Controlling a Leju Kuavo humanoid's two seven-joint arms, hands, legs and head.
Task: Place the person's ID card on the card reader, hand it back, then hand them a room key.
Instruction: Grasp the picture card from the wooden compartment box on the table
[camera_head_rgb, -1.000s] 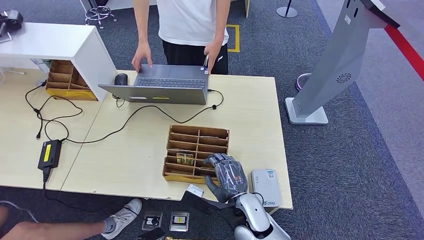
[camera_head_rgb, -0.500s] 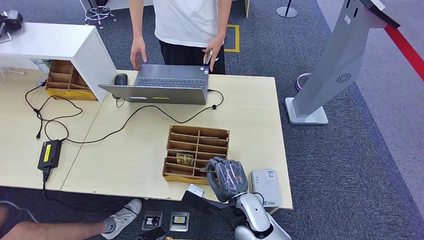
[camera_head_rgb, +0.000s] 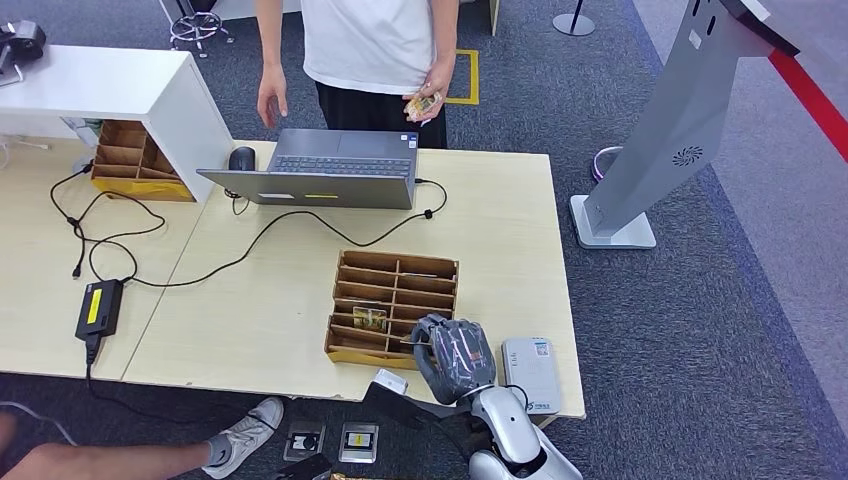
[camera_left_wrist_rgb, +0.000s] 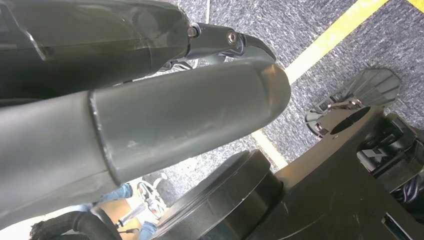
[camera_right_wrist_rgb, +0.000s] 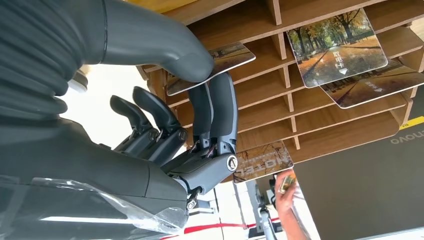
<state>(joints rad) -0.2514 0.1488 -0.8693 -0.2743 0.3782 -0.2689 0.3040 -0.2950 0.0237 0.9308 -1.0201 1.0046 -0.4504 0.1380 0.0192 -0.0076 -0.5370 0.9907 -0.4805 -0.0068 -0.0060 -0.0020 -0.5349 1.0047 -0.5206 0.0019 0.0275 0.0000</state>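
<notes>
A pale wooden desk (camera_head_rgb: 500, 230) stands between the robot and a person (camera_head_rgb: 375, 45) in a white top at its far side, behind an open grey laptop (camera_head_rgb: 320, 170). In the hand at their waist the person holds the ID card (camera_head_rgb: 423, 103), well apart from the robot. Near the desk's front edge sits a wooden card rack (camera_head_rgb: 395, 290) divided into shallow slots, and just beside it, toward the desk's right corner, lies the white card reader (camera_head_rgb: 530, 373).

The robot's right hand (camera_head_rgb: 453, 355) hovers over the rack's front right corner. The right wrist camera shows the thumb and two dark fingers (camera_right_wrist_rgb: 216, 107) pinching a room key card (camera_right_wrist_rgb: 220, 57) at one end, with the other fingers curled loosely away from it. More picture-printed cards (camera_right_wrist_rgb: 342, 47) rest in neighbouring slots.

The left hand (camera_left_wrist_rgb: 150, 125) hangs low beside the robot's body over the grey carpet; from so close behind it I cannot tell whether its fingers are spread or closed.
</notes>
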